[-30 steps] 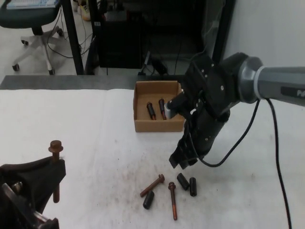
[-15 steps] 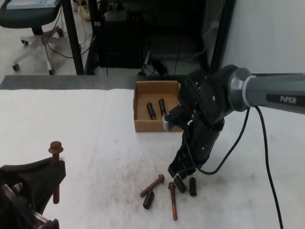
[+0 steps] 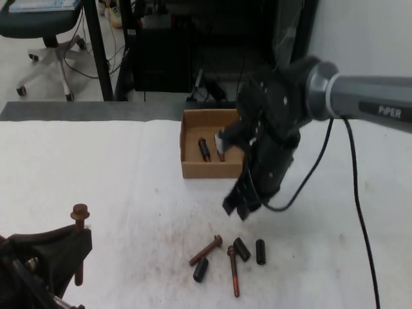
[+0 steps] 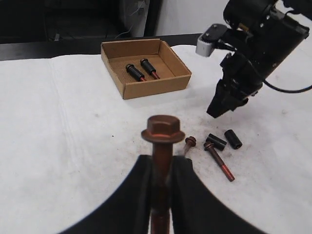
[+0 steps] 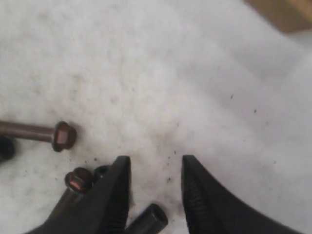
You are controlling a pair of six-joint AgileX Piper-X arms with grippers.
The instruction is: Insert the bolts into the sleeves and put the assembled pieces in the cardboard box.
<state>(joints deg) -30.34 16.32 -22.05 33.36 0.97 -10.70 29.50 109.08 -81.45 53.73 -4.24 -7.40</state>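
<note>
High view: near the box (image 3: pixel 214 170), the right gripper (image 3: pixel 237 207) hovers fingers apart, probably empty, and should straddle one sleeve (image 3: pixel 242 248) squarely; the left gripper (image 4: pixel 161 168), well away, clamps a bolt (image 4: pixel 162 139).

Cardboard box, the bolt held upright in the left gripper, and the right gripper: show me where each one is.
cardboard box (image 3: pixel 203 169): high view, on its front outer wall.
held bolt (image 4: pixel 163 135): left wrist view, on its hex head.
right gripper (image 5: pixel 155 163): right wrist view, midway between its open fingertips.
</note>
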